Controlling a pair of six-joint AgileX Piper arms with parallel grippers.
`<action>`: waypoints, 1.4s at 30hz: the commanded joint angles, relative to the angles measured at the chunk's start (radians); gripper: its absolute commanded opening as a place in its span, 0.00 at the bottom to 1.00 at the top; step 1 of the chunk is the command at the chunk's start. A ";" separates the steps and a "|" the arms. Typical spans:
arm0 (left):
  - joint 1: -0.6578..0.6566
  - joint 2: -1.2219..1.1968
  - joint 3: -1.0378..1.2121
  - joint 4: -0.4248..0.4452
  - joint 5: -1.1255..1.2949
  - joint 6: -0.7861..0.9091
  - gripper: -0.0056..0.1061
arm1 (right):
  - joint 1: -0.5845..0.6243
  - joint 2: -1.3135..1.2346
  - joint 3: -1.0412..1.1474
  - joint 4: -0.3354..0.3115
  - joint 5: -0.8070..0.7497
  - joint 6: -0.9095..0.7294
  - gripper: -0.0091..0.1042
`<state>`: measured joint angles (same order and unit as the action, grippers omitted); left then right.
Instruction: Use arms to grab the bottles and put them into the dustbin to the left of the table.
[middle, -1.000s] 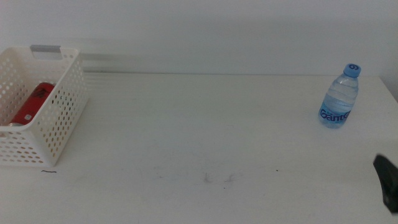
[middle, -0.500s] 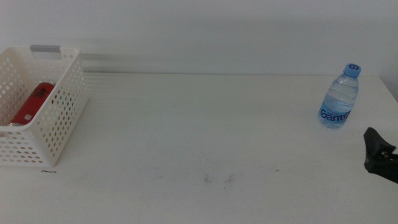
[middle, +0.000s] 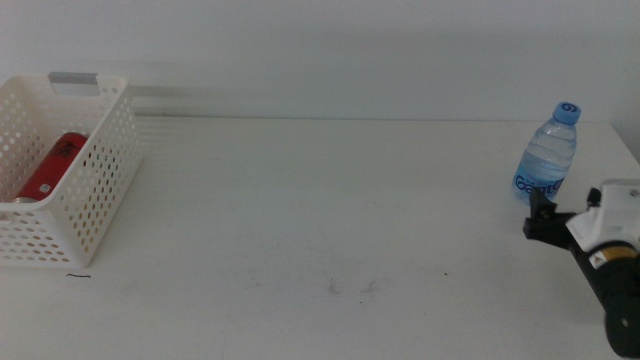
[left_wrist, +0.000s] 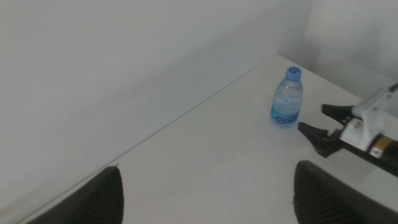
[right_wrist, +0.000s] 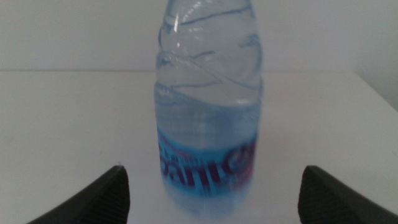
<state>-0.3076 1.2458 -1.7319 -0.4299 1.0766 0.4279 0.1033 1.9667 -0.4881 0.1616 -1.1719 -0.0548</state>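
Since the earlier frame, the right gripper has been advanced up to the water bottle.

Far left of the bottle, the red can is seen inside the dustbin; the bottle stands upright on the counter, framed between open jaws, so a grasp appears imminent. The left gripper is held open, well away.

The water bottle fills the right wrist view blurred, its cap cut off by the edge and its label unreadable. The dustbin at the tabletop's left edge is cropped, and its wall hides part of the red can; possibly more lies inside.
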 joint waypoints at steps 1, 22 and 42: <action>-0.003 -0.004 0.005 -0.004 -0.008 -0.008 0.89 | -0.005 0.048 -0.060 0.003 -0.015 -0.035 0.88; -0.003 -0.004 0.005 -0.005 -0.014 -0.008 0.89 | 0.130 0.197 -0.402 0.203 0.173 -0.116 0.07; -0.003 -0.004 0.005 -0.005 -0.016 -0.008 0.89 | 0.540 0.411 -0.920 0.106 0.506 -0.121 0.33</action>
<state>-0.3076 1.2458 -1.7319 -0.4299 1.0736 0.4279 0.6365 2.3791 -1.3945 0.2666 -0.6650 -0.1767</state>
